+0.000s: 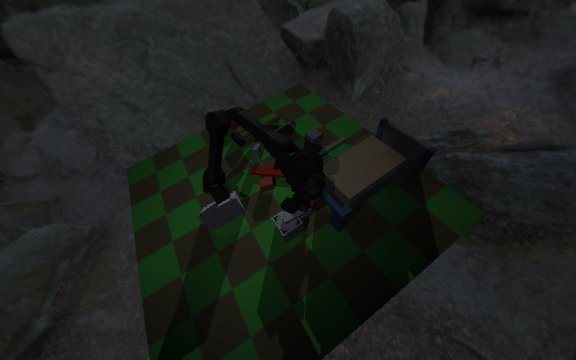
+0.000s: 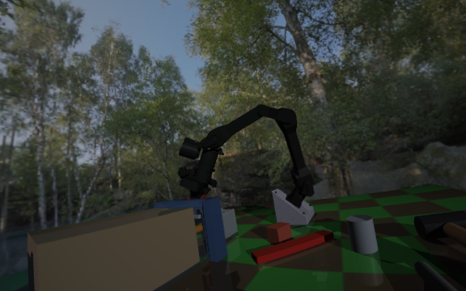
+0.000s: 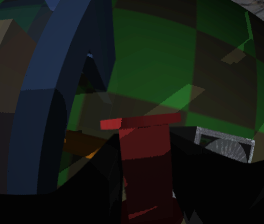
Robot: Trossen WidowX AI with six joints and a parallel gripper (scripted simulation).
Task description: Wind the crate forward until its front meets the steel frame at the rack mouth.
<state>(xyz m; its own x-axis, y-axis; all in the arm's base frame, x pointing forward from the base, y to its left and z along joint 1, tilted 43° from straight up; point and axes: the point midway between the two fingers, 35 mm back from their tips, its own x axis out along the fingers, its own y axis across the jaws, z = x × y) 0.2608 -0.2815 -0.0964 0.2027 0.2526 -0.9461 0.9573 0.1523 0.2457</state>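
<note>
My gripper (image 1: 302, 201) (image 2: 194, 191) (image 3: 139, 138) is shut on the red winch handle (image 3: 143, 172), which hangs down between the fingers with its cross end lowest. It hovers just above and beside the small grey winch (image 1: 288, 224) (image 2: 229, 221) (image 3: 227, 144), next to the blue steel frame (image 1: 340, 212) (image 2: 213, 227) (image 3: 48, 86) at the rack's mouth. The tan crate (image 1: 368, 165) (image 2: 116, 246) sits flat inside the rack behind that frame. A bit of orange strap (image 3: 90, 156) shows near the frame.
A long red bar (image 1: 267, 171) (image 2: 294, 246), a red block (image 1: 266, 183) (image 2: 278, 232), a grey cylinder (image 1: 256, 150) (image 2: 362, 234) and a hammer (image 2: 447, 230) lie on the checkered bench. The arm's grey base (image 1: 222, 211) (image 2: 290, 209) stands left of the winch.
</note>
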